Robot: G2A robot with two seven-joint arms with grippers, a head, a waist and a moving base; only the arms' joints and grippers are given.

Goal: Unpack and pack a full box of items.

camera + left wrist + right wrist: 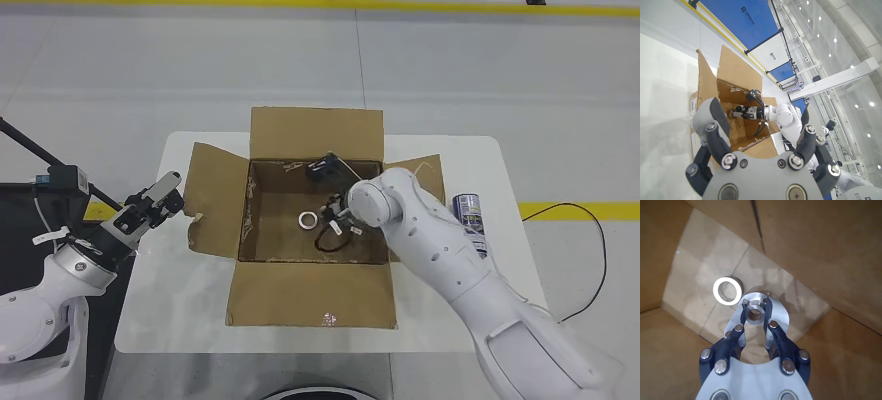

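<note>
Broadly, white counter (480, 160) beneath both sets of jaws. Open cardboard box (310, 290) all around the right jaws, flaps folded out. Outside its side flap, left jaws spread wide, holding nothing. Low inside, right jaws pinching the collar of a flanged metal hub (755, 313). Loose metal ring (727, 290) just beside those tips.

ring (717, 294) beside flange (752, 297), both in box (310, 292)

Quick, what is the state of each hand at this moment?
Left hand: open, holding nothing, beside the cardboard box.
Right hand: closed on the hub of the flanged metal part inside the box.
</note>
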